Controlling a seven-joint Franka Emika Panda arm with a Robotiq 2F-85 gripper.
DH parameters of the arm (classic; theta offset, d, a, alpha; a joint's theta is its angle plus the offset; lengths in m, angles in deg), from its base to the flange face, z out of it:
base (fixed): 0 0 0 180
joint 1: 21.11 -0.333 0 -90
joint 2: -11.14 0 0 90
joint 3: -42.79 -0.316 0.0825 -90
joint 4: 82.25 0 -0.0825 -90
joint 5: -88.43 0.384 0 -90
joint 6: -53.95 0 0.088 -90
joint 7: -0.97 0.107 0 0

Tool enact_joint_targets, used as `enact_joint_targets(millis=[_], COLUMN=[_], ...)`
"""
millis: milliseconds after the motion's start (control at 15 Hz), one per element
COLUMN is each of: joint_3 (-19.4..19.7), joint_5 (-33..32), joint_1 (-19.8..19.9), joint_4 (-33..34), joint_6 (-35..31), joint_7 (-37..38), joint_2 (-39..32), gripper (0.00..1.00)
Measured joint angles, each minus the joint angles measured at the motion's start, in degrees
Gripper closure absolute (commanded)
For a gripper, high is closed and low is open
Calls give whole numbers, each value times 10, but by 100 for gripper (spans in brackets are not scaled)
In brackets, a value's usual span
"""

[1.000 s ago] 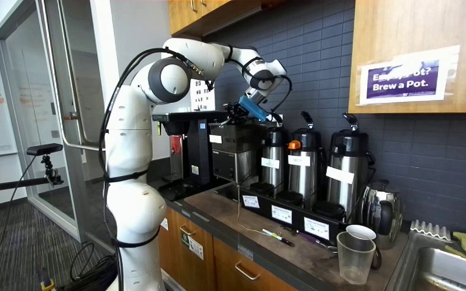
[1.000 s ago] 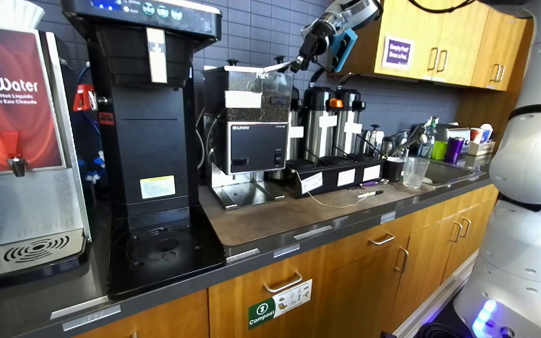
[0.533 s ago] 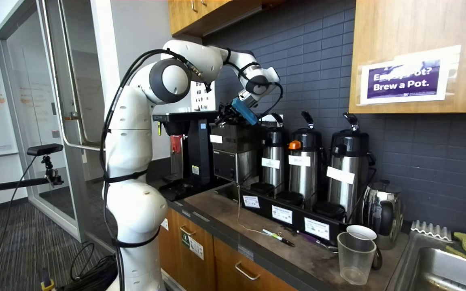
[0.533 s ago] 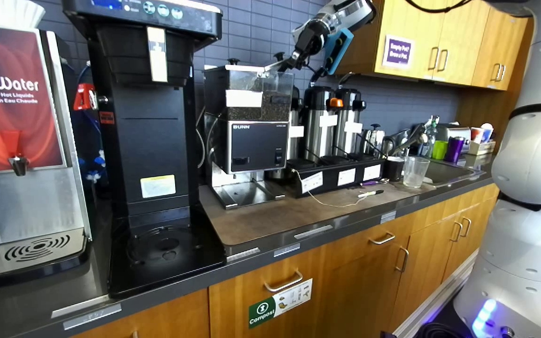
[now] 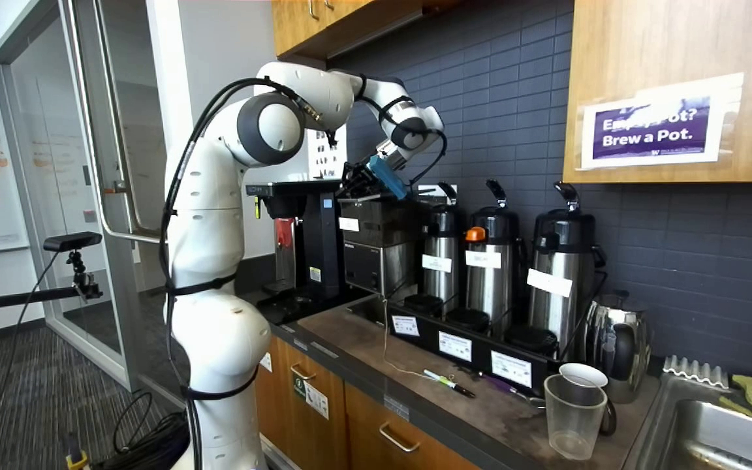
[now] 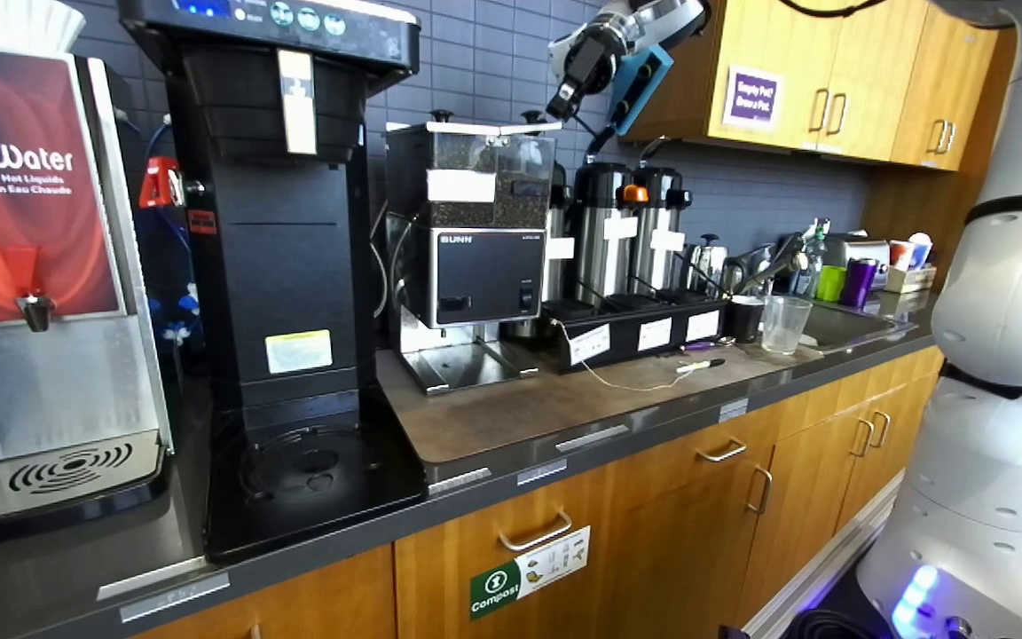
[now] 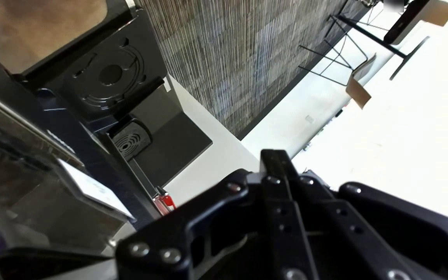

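My black gripper [image 5: 354, 181], with a blue bracket [image 5: 387, 177] beside it, hangs just above the coffee grinder [image 5: 379, 258] in both exterior views. In the wrist view the fingertips [image 7: 273, 161] are pressed together with nothing between them. Nearest below the gripper is the grinder's right hopper lid [image 6: 529, 129], which lies about level over a clear bin. Dark beans [image 6: 462, 214] show through the hopper wall. Whether the fingers touch the lid I cannot tell; in an exterior view a small gap shows.
A tall black coffee brewer [image 6: 285, 266] stands beside the grinder, with a hot water dispenser [image 6: 36, 195] past it. Several steel airpots [image 5: 493, 281] line the wall on the other side. A clear cup [image 5: 572, 418] and a marker [image 5: 449, 384] lie toward the sink [image 5: 735, 431].
My gripper has moved left in one exterior view, away from the airpots, and slightly up. The right hopper lid, tilted up near the fingers before, now lies flatter. The gripper stays shut.
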Motion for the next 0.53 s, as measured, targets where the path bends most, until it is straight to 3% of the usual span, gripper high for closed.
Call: enact_joint_targets(millis=[400,533], joint_3=[-11,-15], joint_5=[-4,-36], joint_1=[-14,-20], joint_4=[0,-1], joint_6=[26,24], joint_7=[-11,-7], joint_2=[10,14], gripper=[100,100])
